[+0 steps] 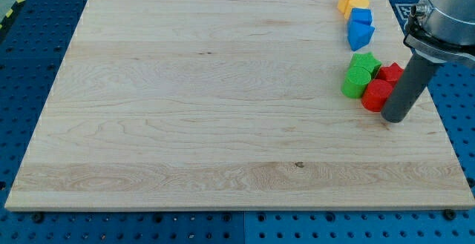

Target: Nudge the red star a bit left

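The pale wooden desk (223,110) is bare across the view's left and middle; every block sits crowded toward the upper right. There, two green blocks (359,74) touch two red blocks (383,84); which red one is the red star I cannot tell for sure. Above lie two blue blocks (360,30) and yellow-orange blocks (352,1). My tip (393,117) rests just right of the lower red block. There is no claw, only a rod. The leftward nudge looks barely begun, if at all.
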Motion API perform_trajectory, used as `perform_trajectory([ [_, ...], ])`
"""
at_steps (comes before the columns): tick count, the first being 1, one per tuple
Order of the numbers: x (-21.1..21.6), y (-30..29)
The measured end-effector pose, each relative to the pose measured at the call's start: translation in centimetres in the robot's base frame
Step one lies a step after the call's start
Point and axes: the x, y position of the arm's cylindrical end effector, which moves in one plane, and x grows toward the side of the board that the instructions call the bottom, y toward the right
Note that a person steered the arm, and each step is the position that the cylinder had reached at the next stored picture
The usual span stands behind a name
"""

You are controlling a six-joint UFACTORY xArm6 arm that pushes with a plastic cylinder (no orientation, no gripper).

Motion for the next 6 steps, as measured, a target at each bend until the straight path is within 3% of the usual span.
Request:
perform_trajectory([
  [2, -1.1, 5.9],
  [6, -3.8, 2.9],
])
